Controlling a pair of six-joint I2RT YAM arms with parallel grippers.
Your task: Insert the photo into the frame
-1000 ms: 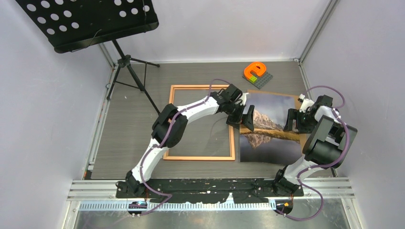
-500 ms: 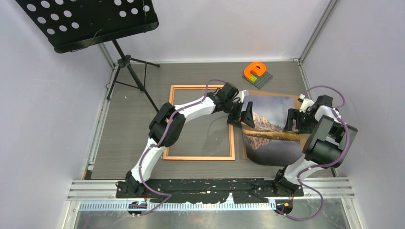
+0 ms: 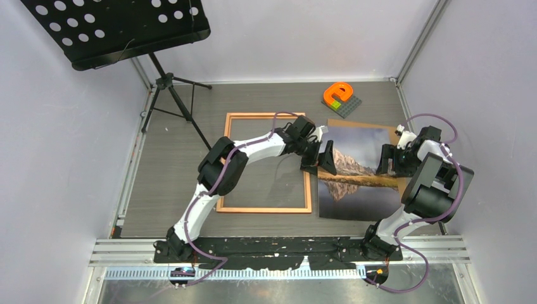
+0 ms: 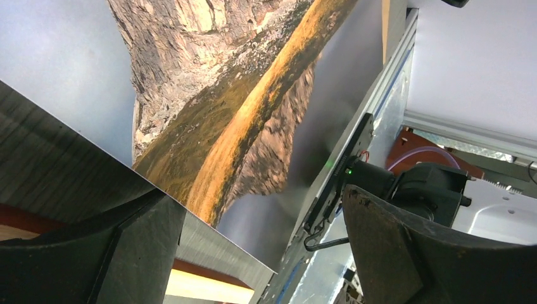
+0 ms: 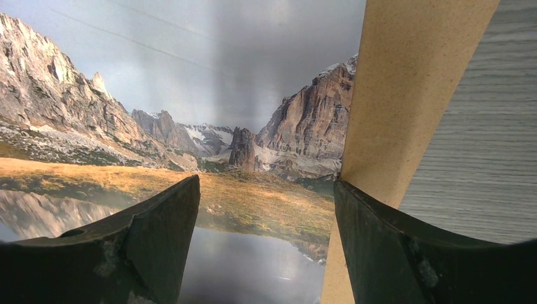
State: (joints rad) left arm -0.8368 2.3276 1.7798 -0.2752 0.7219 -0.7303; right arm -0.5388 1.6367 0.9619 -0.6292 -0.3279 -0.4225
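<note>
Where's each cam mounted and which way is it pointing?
Top external: above and behind the bases, looking down at the table; both arms, left gripper and right gripper, show.
Left wrist: at the photo's left edge, looking across it; own fingers below.
Right wrist: looking down on photo and backing board; own fingers below.
Shared: the photo, in all.

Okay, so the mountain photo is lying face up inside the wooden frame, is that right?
Not quite. The photo is face up, but it is not inside the frame. It lies outside it, just to its right, on top of a brown board. The top external view shows this.
</note>
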